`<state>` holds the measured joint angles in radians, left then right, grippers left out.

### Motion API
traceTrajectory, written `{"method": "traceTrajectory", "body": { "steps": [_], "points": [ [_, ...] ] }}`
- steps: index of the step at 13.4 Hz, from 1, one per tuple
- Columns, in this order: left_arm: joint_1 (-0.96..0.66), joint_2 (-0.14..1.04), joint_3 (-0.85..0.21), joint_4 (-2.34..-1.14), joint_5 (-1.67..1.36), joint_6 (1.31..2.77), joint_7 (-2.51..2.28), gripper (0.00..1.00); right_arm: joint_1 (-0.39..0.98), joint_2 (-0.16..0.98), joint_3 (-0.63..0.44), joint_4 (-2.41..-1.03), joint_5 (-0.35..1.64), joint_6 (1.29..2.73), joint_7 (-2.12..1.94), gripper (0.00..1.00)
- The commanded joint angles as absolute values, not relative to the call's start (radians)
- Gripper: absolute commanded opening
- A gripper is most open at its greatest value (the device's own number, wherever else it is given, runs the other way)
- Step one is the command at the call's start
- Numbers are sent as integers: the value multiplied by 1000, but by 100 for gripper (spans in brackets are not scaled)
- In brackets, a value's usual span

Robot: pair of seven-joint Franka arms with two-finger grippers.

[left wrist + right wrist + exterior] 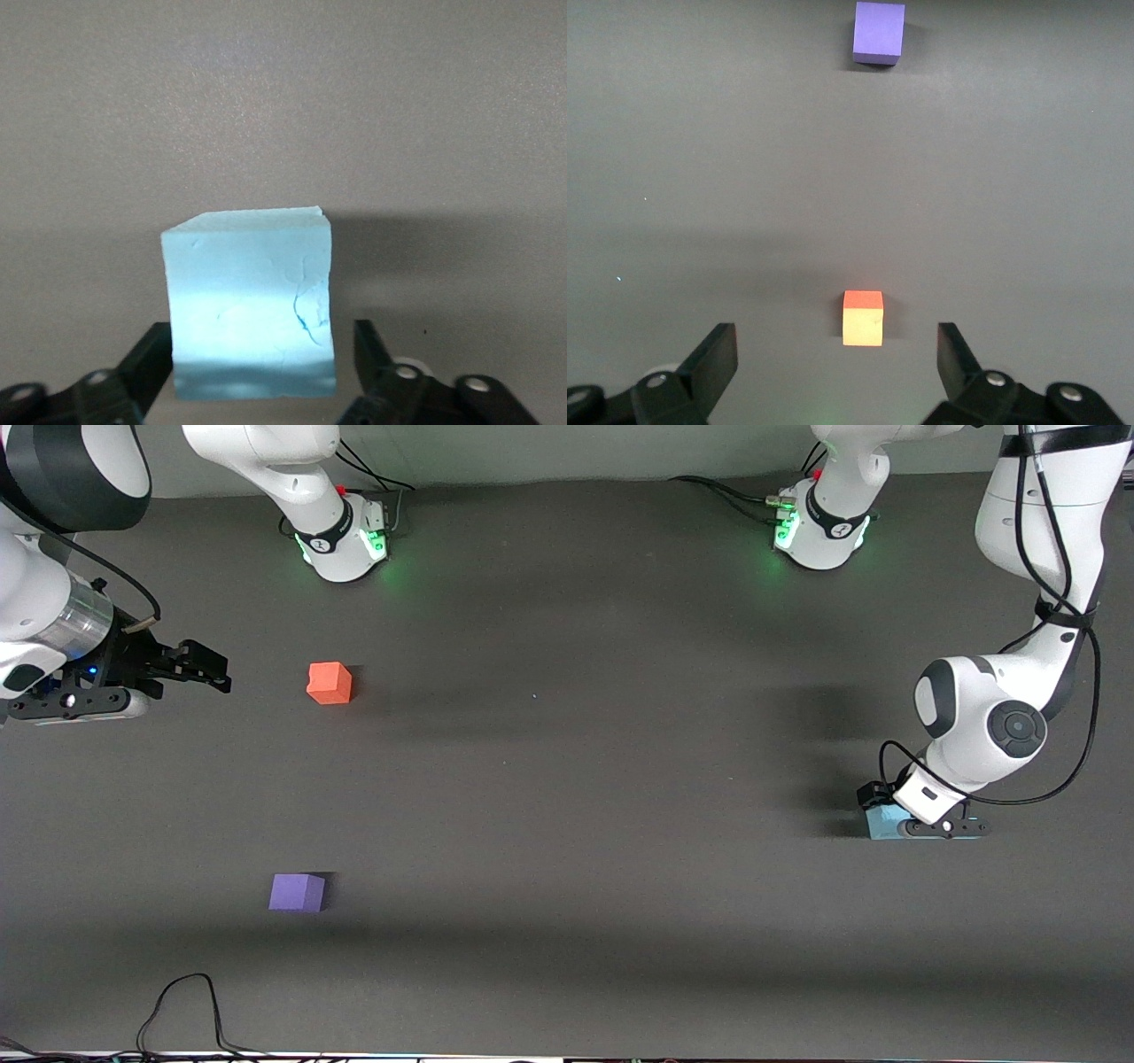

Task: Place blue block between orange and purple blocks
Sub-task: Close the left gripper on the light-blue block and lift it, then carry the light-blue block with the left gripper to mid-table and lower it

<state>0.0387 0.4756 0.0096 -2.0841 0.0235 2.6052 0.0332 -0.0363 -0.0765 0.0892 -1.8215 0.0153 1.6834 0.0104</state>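
The blue block (879, 825) sits on the dark table at the left arm's end. My left gripper (897, 820) is down around it, open. In the left wrist view the block (248, 301) stands between the two fingers (151, 359), with a small gap at one side. The orange block (330, 683) and the purple block (297, 892) lie at the right arm's end, the purple one nearer the front camera. My right gripper (213, 673) hangs open and empty beside the orange block. Its wrist view shows the orange block (863, 319) and the purple block (879, 32).
The two arm bases (347, 540) (819, 531) stand along the table's back edge. A black cable (186, 1001) loops onto the table at the edge nearest the front camera. Bare table (567, 779) lies between the blue block and the other two.
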Motion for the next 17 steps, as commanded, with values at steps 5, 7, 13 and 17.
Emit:
{"method": "traceTrajectory", "body": {
  "steps": [5, 7, 13, 17],
  "points": [
    [41, 472, 8, -2068, 21, 2595, 23, 32, -32, -83, 84, -1829, 28, 1690, -6, 100],
    [43, 471, 8, -2050, 21, 2586, 26, 32, -32, -81, 84, -1829, 28, 1692, -6, 100],
    [41, 368, 6, -1837, 21, 2142, 23, 32, -32, -84, 83, -1829, 48, 1692, -9, 76],
    [-38, 339, -31, -1695, 18, 1924, -159, 32, -31, -86, 83, -1830, 48, 1683, 6, 100]
  ]
}}
